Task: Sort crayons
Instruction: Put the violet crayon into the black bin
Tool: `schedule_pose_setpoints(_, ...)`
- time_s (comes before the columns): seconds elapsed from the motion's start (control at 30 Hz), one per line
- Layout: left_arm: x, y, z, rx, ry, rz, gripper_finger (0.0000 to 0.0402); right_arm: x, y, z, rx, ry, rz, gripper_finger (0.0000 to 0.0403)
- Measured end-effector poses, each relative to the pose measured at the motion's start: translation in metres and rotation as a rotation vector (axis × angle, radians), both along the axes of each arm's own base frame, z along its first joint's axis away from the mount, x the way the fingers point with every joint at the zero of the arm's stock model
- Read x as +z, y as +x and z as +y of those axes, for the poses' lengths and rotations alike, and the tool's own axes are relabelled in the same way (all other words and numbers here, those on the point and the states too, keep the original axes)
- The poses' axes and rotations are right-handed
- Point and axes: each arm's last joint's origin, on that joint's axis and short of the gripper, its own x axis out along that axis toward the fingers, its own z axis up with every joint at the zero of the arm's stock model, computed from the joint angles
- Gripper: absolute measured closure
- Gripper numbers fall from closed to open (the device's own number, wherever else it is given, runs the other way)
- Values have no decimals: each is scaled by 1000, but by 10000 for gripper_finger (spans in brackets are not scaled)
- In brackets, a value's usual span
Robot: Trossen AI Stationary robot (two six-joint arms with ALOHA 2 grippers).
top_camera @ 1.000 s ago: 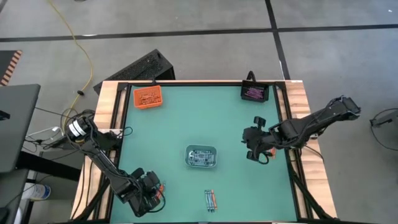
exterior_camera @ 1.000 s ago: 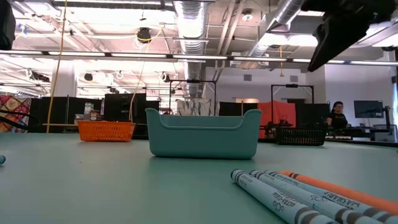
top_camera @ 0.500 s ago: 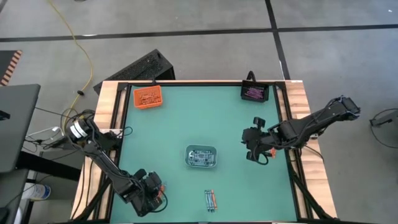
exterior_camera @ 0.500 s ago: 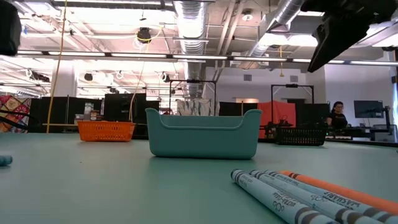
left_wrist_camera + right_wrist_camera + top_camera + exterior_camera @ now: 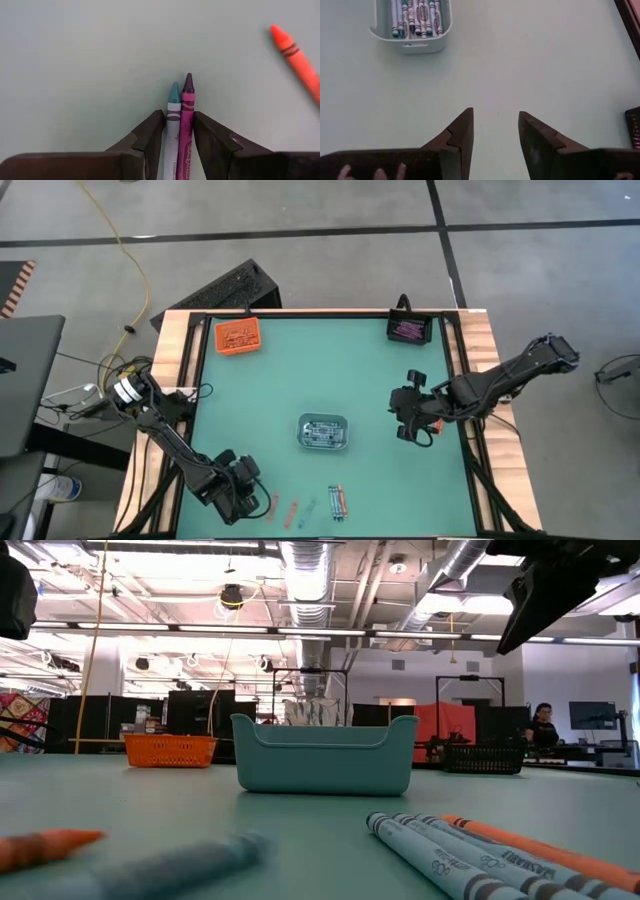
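High view: the left gripper [image 5: 238,486] is low at 7 o'clock of the table [image 5: 280,390]. Loose crayons [image 5: 290,511] lie just beside it, and a small group [image 5: 338,500] lies at 6 o'clock. The grey tray [image 5: 324,432] is in the centre, the orange tray [image 5: 238,336] at 11 o'clock, the black tray [image 5: 409,329] at 1 o'clock, probably one tray per colour.
Low view: an orange crayon [image 5: 45,844] and a grey-blue crayon [image 5: 160,865] lie in front, more crayons [image 5: 470,855] at 4 o'clock.
Left wrist view: fingers [image 5: 150,137] pinch a teal crayon [image 5: 173,125] and a purple crayon [image 5: 185,130] together, narrow grip.
Right wrist view: the right gripper [image 5: 495,131] is empty and fairly wide, waiting above bare table at 3 o'clock.
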Motion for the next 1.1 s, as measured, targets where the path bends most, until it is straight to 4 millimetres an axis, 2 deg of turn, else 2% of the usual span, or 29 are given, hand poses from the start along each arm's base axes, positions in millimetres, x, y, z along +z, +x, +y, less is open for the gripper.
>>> schedule_pose_setpoints(0.6, 0, 3, 4, -67, 52, -4, 296, 2, -5, 23, 97, 17, -42, 255)
schedule_pose_setpoints(0.9, 14, 7, 2, -94, 133, -2, 277, 2, -5, 24, 94, 23, -53, 255)
schedule_pose_setpoints(1.1, 15, 3, 3, -81, 146, 20, 273, 2, -5, 24, 93, 24, -54, 255)
